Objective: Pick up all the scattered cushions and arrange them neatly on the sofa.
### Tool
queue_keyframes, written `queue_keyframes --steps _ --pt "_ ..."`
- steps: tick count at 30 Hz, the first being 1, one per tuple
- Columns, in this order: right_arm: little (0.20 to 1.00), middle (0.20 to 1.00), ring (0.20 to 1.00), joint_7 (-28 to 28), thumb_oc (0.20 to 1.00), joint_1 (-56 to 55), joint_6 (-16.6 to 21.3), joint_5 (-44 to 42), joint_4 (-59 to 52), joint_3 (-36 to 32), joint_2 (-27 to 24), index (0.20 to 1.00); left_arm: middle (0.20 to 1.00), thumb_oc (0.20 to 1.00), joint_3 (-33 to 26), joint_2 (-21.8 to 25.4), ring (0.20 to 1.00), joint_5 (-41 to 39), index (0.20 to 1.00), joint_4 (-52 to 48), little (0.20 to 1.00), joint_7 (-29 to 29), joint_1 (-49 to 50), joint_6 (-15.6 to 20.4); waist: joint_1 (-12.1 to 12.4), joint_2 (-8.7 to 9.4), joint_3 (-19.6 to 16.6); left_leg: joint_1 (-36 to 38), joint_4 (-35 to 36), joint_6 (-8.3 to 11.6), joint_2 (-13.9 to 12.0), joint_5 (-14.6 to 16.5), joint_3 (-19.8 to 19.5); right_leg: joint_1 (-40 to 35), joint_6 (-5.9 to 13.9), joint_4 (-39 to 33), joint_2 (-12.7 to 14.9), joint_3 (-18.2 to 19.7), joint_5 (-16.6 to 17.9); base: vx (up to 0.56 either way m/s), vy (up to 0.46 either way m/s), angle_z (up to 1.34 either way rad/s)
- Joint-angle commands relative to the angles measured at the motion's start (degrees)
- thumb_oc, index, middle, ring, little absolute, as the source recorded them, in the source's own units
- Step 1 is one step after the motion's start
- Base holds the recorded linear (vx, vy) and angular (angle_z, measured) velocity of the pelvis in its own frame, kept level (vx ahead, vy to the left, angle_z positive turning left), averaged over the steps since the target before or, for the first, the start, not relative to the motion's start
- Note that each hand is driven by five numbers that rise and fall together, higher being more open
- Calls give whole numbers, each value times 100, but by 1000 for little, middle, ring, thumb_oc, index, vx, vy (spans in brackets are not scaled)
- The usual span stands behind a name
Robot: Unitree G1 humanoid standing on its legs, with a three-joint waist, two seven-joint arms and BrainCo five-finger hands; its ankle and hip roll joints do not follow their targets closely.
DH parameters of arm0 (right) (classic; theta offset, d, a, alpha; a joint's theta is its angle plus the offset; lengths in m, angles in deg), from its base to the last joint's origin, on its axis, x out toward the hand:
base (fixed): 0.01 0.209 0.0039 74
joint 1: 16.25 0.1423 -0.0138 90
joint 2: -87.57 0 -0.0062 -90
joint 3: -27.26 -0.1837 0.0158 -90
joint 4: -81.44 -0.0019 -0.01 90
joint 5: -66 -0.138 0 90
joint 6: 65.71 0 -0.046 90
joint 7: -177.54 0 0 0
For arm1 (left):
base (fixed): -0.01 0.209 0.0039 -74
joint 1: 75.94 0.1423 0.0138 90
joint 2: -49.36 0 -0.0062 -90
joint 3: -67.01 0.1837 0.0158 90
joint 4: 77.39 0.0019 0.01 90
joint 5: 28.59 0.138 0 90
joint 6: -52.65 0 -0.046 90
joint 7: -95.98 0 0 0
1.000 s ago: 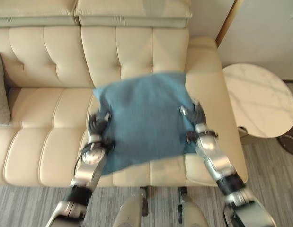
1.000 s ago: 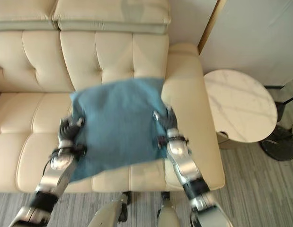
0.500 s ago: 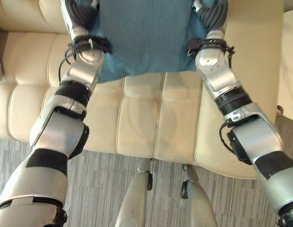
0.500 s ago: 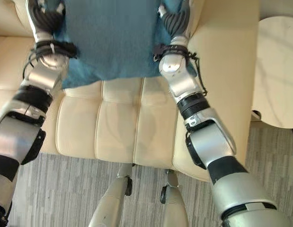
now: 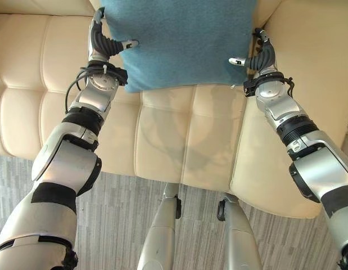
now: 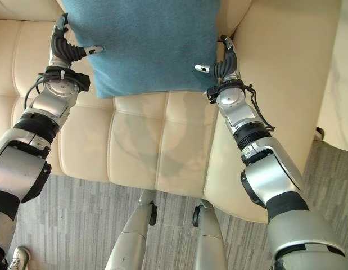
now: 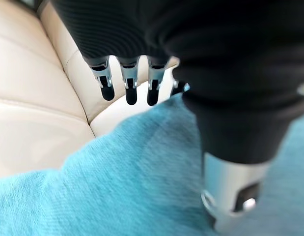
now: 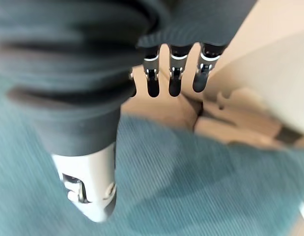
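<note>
Cushion (image 5: 179, 39) (teal) lies on sofa (image 5: 179, 140) between open hands.

Cushion (image 5: 182, 39): plain teal-blue, fine woven texture, no pattern. Sofa (image 5: 174, 140): cream leather, tufted panels with stitched seams. Floor (image 5: 117, 225): grey, thin streaked stripes. Left hand (image 5: 100, 42), right hand (image 5: 262, 56): dark ribbed covers, silver fingers, dark tips.

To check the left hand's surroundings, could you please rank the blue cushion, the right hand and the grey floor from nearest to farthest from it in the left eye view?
1. Blue cushion: touching the left hand.
2. Right hand: across the cushion, at its far edge.
3. Grey floor: below the sofa's front edge.
</note>
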State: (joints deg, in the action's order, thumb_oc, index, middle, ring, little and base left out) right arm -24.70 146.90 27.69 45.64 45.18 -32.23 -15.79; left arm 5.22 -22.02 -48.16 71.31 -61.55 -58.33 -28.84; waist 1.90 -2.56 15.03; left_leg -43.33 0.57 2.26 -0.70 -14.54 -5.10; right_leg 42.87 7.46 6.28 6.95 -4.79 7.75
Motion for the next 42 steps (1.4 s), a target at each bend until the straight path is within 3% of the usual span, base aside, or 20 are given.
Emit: queue_keyframes --steps 1,5,8,9,11,12,14,19,25,29,31,32,33,34,36,38,39,40,42 --pt "1000 1000 1000 -162 1000 -60 292 227 -751 -506 -272 1000 1000 1000 -485 483 1000 -461 1000 -648 1000 77 290 548 130 312 -19 407 323 504 176 362 324 -158 432 -313 224 189 -68 -28 2 -10" --pt "1000 1000 1000 -179 1000 -762 337 498 -1721 -967 -487 1000 1000 1000 -980 571 1000 -489 1000 -1626 1000 91 1191 715 124 353 -26 695 308 498 201 433 360 -488 424 -363 202 155 -69 -24 0 0" --pt "1000 1000 1000 100 1000 -1808 443 759 -2778 -1500 -705 1000 1000 1000 -1567 765 1000 -273 1000 -2468 1000 -60 2423 809 95 401 -36 1015 255 472 210 593 404 -862 413 -404 210 127 -120 10 10 -3" --pt "1000 1000 1000 388 1000 -2775 538 964 -3296 -1918 -839 1000 1000 1000 -2068 719 1000 -6 1000 -3039 1000 -136 3426 819 81 455 -77 1250 165 426 221 719 438 -1161 415 -437 255 82 -121 12 25 -14" --pt "1000 1000 1000 496 1000 -3244 502 1089 -3498 -2122 -853 1000 1000 1000 -2294 680 1000 95 1000 -3290 1000 -184 3906 786 62 478 -105 1335 109 400 233 765 456 -1295 409 -466 263 61 -110 32 11 -11" --pt "1000 1000 1000 789 1000 -4271 555 1202 -3721 -2497 -727 1000 1000 1000 -2617 426 1000 181 1000 -3494 1000 -398 4853 736 27 529 -136 1560 -28 355 247 925 476 -1624 408 -498 282 13 -154 38 8 -4" --pt "1000 1000 1000 921 1000 -4731 538 1261 -3854 -2715 -648 1000 1000 1000 -2754 293 1000 232 1000 -3554 1000 -542 5233 673 5 566 -194 1618 -86 328 264 953 464 -1746 410 -553 295 -19 -131 44 -11 -3" --pt "1000 1000 1000 1607 1000 -6933 423 1293 -3458 -3440 131 1000 1000 1000 -3443 -590 1000 314 1000 -3220 1000 -1167 7280 310 -143 666 -472 2207 -436 182 281 1326 498 -2518 403 -579 304 -127 -287 70 6 -9" --pt "1000 1000 1000 1901 1000 -7707 236 1492 -2214 -3425 575 1000 1000 1000 -3495 -1046 1000 606 1000 -2283 1000 -1575 8088 -26 -273 696 -788 2713 -650 57 222 1580 566 -2973 414 -491 347 -57 -389 61 68 -4" --pt "1000 1000 1000 1928 1000 -7740 205 1564 -1657 -3266 676 1000 1000 1000 -3319 -1226 1000 769 1000 -1936 1000 -1638 8331 -10 -315 718 -904 3165 -524 -17 198 1666 854 -3096 527 -626 370 150 -143 -12 131 -37" --pt "1000 1000 1000 1940 1000 -7735 193 1558 -1591 -3162 691 1000 1000 1000 -3262 -1186 1000 757 1000 -1924 1000 -1607 8323 36 -365 768 -856 3228 -430 -24 193 1620 1030 -2929 649 -606 372 264 206 -265 72 -65" --pt "1000 1000 1000 1851 1000 -7564 242 1471 -1487 -2941 735 1000 1000 1000 -3096 -1054 1000 767 1000 -2142 1000 -1482 8129 104 -294 681 -683 3109 -414 -48 29 1460 1167 -2774 510 -233 286 -128 -88 -422 26 -60" --pt "1000 1000 1000 1851 1000 -7558 243 1447 -1431 -2894 744 1000 1000 1000 -3040 -1026 1000 765 1000 -2230 1000 -1486 8105 111 -247 642 -663 3084 -383 -58 -30 1377 1190 -2844 417 42 257 -273 -338 -365 20 -66" --pt "1000 1000 1000 1851 1000 -7555 244 1447 -1430 -2894 746 1000 1000 1000 -3042 -1025 1000 765 1000 -2230 1000 -1486 8103 111 -252 646 -678 3063 -379 -59 -26 1362 1188 -2823 416 40 261 -274 -329 -174 7 -72" --pt "1000 1000 1000 1841 1000 -7602 283 1407 -1392 -2814 774 1000 1000 1000 -2982 -983 1000 762 1000 -2325 1000 -1495 8061 104 -173 578 -709 3034 -241 -77 -115 1202 1211 -3044 259 766 65 -200 -836 -187 -43 -41" --pt "1000 1000 1000 1820 1000 -7614 298 1427 -1396 -2760 795 1000 1000 1000 -2954 -952 1000 809 1000 -2345 1000 -1481 8064 106 -98 538 -756 2963 -161 -65 -185 1047 1240 -3262 224 1366 -131 23 -1047 -203 -154 2" --pt "1000 1000 1000 1808 1000 -7610 282 1427 -1460 -2753 799 1000 1000 1000 -2924 -986 1000 803 1000 -2358 1000 -1480 8081 101 -63 548 -766 2933 -145 -25 -187 1007 1242 -3430 164 1239 -235 101 -1205 -228 -267 -11" --pt "1000 1000 1000 1731 1000 -7543 273 1406 -1329 -2703 805 1000 1000 1000 -2905 -1083 1000 757 1000 -2270 1000 -1440 8014 109 10 577 -773 2857 -38 88 -181 782 1284 -3678 34 676 -372 26 -1487 -218 -279 -19" --pt "1000 1000 1000 1668 1000 -7431 244 1427 -1336 -2602 726 1000 1000 1000 -2813 -1216 1000 820 1000 -2133 1000 -1353 7916 121 49 488 -744 2552 286 295 -157 341 1252 -3699 -137 61 -688 129 -1538 -367 -315 14"
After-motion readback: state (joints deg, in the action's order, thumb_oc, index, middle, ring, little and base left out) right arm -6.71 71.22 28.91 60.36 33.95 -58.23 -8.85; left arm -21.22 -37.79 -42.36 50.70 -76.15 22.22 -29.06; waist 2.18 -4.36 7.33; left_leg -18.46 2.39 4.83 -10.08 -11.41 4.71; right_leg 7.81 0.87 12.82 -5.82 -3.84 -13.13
